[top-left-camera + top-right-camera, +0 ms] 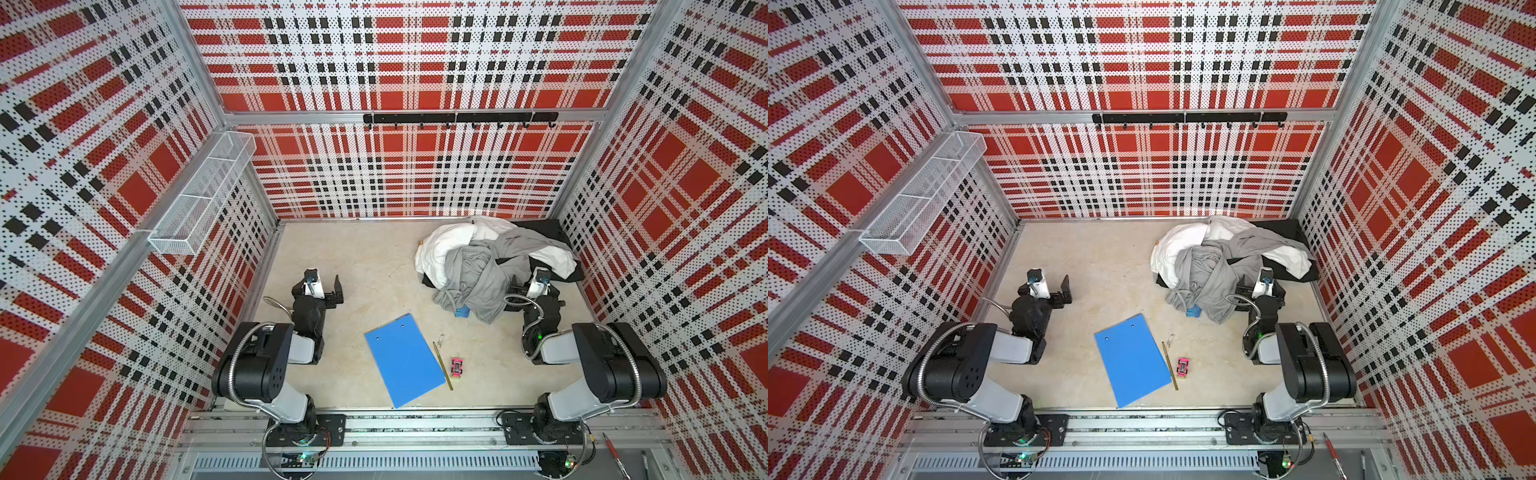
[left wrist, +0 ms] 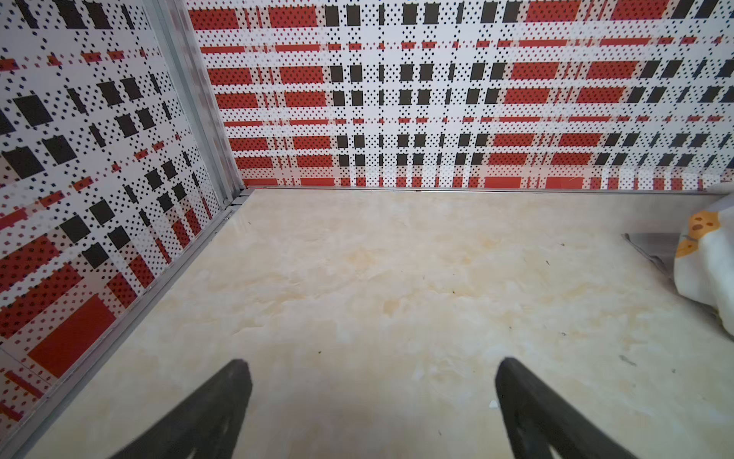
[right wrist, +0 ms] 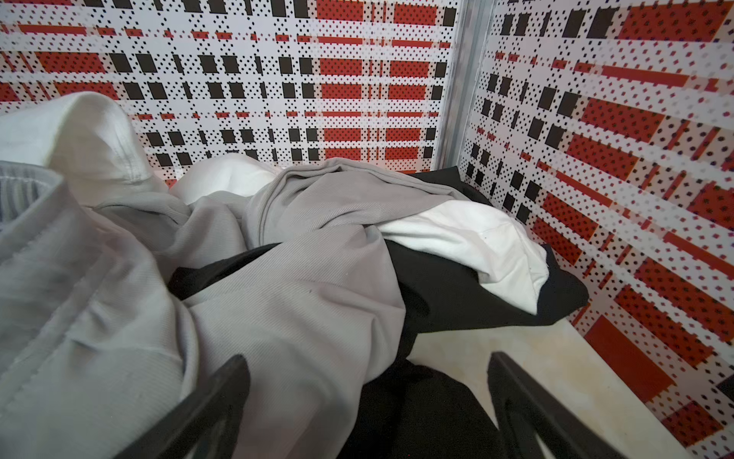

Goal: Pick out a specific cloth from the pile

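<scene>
Top views: cloth (image 1: 462, 311), judged thin and limp, mostly buried under pile (image 1: 494, 257); presumed blue corner best pinched; left gripper (image 2: 369, 367), right gripper (image 3: 367, 361) fingers apart, empty.

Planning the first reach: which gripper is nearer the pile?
Right. The right gripper sits open at the near right edge of the pile; the left gripper hangs open over the table, well left of it.

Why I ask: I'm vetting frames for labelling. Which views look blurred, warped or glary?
In both top views: even light, no glare, but the wide-angle lens bows the back wall pattern. Left wrist view: table sharp, left gripper slightly soft. Right wrist view: pile sharp, side wall ghosted.
</scene>
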